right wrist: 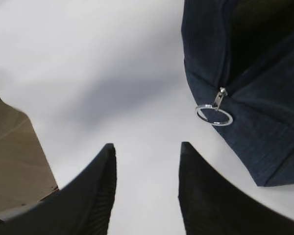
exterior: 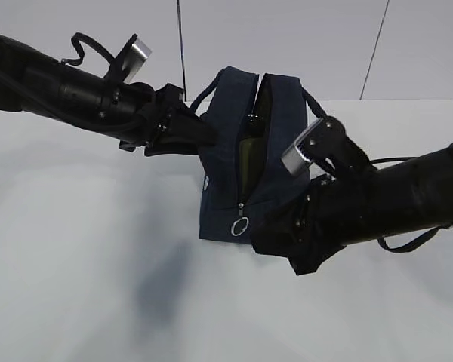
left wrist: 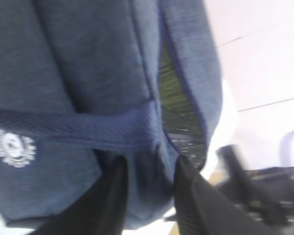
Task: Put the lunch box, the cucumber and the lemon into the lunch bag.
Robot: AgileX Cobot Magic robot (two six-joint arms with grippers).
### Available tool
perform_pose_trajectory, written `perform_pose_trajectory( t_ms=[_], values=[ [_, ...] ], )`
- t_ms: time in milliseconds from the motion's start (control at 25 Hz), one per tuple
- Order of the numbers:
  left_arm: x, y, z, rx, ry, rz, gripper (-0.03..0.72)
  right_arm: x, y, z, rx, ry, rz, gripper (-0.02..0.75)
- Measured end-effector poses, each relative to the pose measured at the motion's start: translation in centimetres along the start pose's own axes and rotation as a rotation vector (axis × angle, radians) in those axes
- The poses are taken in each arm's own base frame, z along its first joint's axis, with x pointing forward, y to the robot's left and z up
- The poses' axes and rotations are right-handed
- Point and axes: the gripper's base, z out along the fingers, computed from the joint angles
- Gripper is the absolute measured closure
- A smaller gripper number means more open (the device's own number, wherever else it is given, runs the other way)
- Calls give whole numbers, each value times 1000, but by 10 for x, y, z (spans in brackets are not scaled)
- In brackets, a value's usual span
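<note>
The navy lunch bag point(exterior: 223, 173) stands upright mid-table with its top zipper open and the silver ring pull point(exterior: 240, 225) hanging at the near end. My left gripper point(exterior: 190, 130) is at the bag's left side. In the left wrist view its fingers point(left wrist: 151, 161) are pressed on a fold of the bag's fabric point(left wrist: 88, 73) below the handle strap point(left wrist: 88, 127). My right gripper point(right wrist: 147, 145) stands open and empty over the table, just beside the ring pull point(right wrist: 213, 115). Something dull green point(exterior: 249, 154) shows through the opening; I cannot tell what. Lunch box, cucumber and lemon are hidden.
White tabletop point(exterior: 83, 264) lies all round the bag, with a pale wall behind. The right arm point(exterior: 377, 200) crowds the bag's near right corner. A brown floor patch point(right wrist: 14, 161) shows past the table edge in the right wrist view.
</note>
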Motion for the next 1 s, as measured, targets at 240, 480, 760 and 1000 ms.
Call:
perform_pose_trajectory(
  t_ms=[240, 480, 760, 1000],
  values=[
    [0, -4, 0, 48, 4, -22, 482, 18, -9, 21, -17, 50, -27, 421],
    [0, -5, 0, 52, 3, -24, 497, 16, -17, 28, 44, -28, -60, 421],
    [0, -5, 0, 52, 3, -24, 497, 13, -17, 28, 43, -55, -101, 421],
    [0, -5, 0, 53, 1, -26, 497, 24, -20, 38, 28, -20, -119, 421]
  ],
)
